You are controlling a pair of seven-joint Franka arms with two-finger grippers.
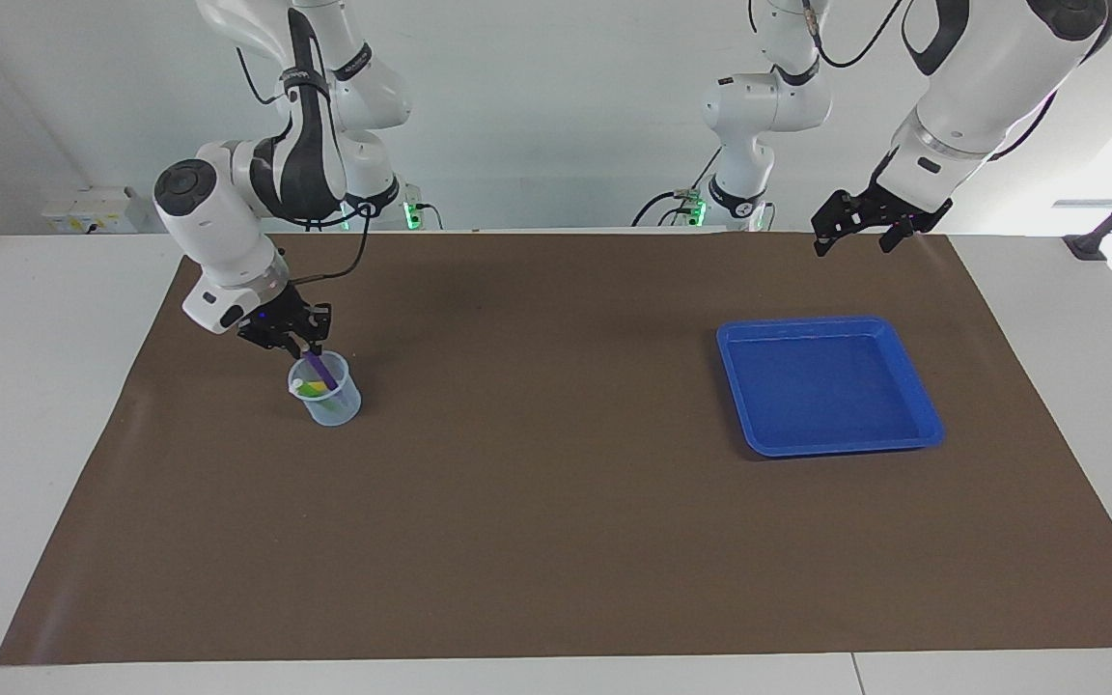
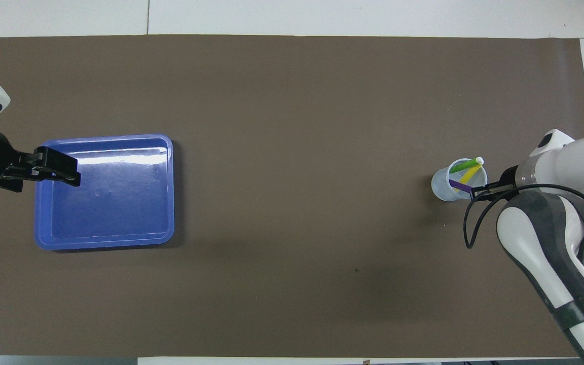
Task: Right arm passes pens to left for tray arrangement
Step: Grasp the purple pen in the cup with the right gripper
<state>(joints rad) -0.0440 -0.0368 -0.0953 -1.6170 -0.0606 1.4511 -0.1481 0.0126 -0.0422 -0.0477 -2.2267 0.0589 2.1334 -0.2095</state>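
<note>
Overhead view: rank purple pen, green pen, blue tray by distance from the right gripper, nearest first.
From the right gripper:
1. Purple pen, in the cup, upper end at the fingertips.
2. Green pen, same cup, leaning away.
3. Blue tray, at the left arm's end.

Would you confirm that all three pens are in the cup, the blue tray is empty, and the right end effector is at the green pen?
Not quite: the right end effector is at the purple pen, not the green pen, as the overhead view shows. The rest holds: all three pens, the yellow pen included, are in the cup, and the blue tray is empty.
</note>
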